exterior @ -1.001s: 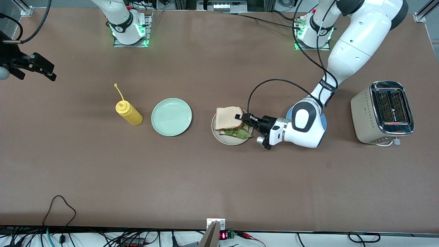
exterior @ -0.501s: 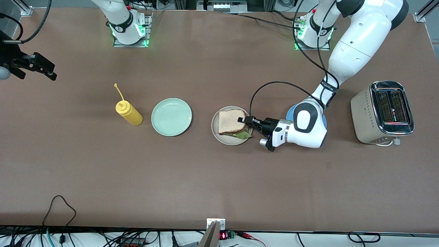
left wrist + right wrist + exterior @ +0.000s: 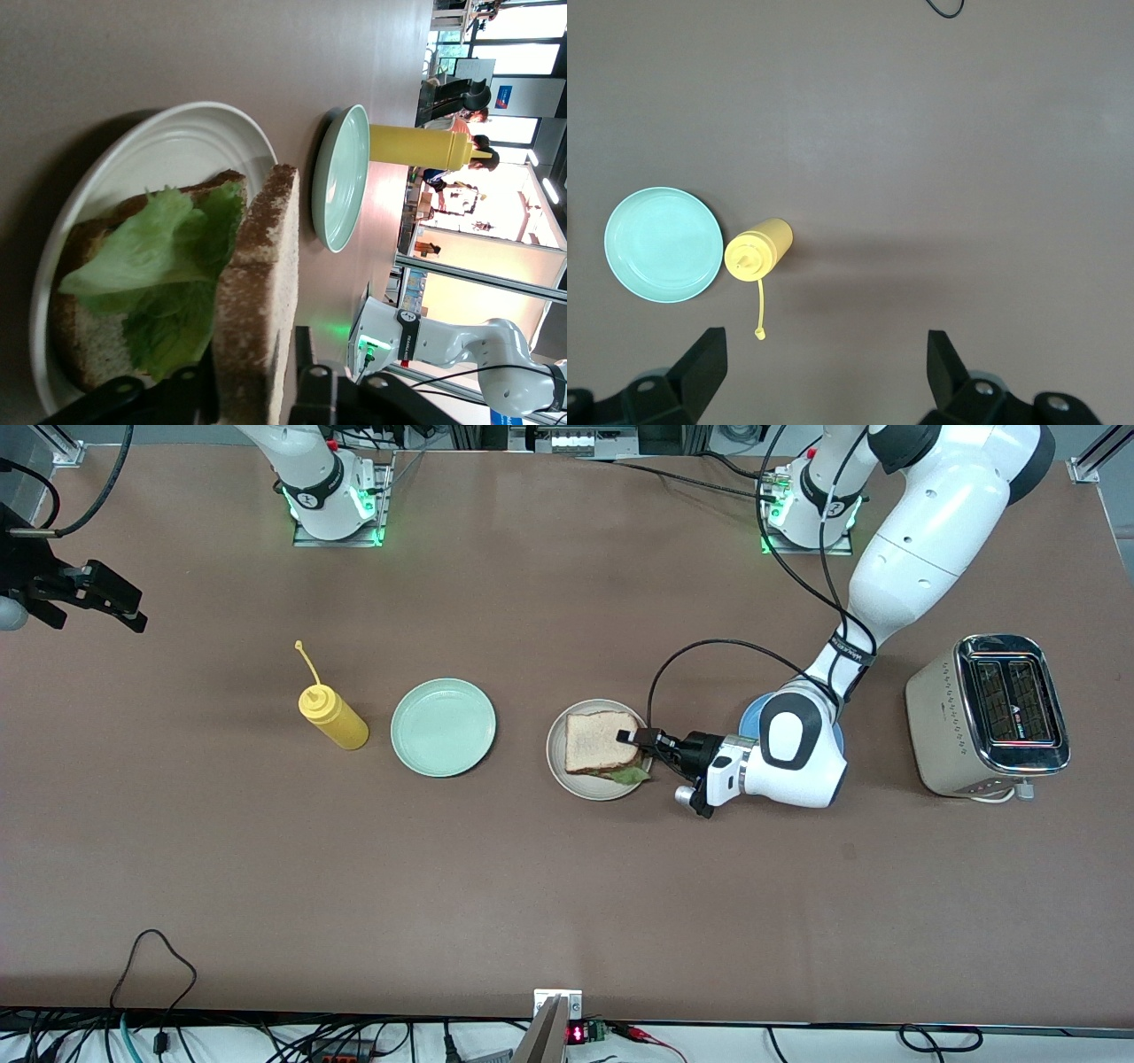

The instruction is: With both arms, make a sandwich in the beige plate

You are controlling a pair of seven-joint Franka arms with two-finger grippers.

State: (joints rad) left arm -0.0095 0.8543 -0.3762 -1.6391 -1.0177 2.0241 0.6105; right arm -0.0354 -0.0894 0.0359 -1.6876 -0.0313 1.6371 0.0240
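The beige plate holds a bottom bread slice with a green lettuce leaf on it. My left gripper is opening at the edge of the top bread slice, which lies flat on the lettuce. In the left wrist view the top slice shows edge-on between the fingers, with the plate's rim around it. My right gripper waits open and empty over the table at the right arm's end; its own view shows the mint-green plate and the yellow squeeze bottle on the table below it.
A mint-green plate and a yellow squeeze bottle stand beside the beige plate toward the right arm's end. A blue plate lies under the left arm's wrist. A toaster stands at the left arm's end.
My left gripper has brought the top slice down and a little nearer to the front camera, so it now covers most of the lettuce. The right arm has not moved.
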